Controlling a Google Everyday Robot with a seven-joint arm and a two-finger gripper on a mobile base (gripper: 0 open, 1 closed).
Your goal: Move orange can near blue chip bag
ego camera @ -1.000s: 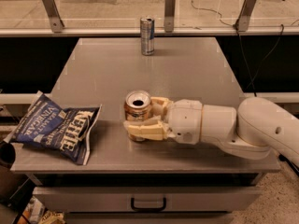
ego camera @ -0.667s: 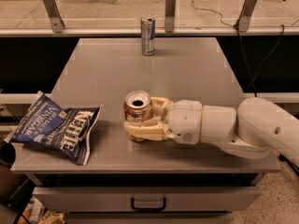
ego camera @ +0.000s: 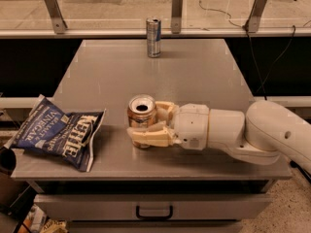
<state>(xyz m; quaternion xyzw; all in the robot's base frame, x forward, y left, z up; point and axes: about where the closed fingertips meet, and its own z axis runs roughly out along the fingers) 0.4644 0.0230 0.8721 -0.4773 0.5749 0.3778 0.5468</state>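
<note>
The orange can (ego camera: 141,114) stands upright on the grey table (ego camera: 194,76), near the front edge at the middle. My gripper (ego camera: 146,123) reaches in from the right and its cream fingers (ego camera: 150,136) are opening around the can's sides. The blue chip bag (ego camera: 58,132) lies flat at the table's front left corner, partly over the edge, a short gap left of the can.
A taller slim silver-blue can (ego camera: 153,37) stands at the table's far edge. Behind it runs a rail with metal brackets (ego camera: 177,11). A drawer with a handle (ego camera: 154,212) sits under the table front. My white arm (ego camera: 252,135) covers the front right.
</note>
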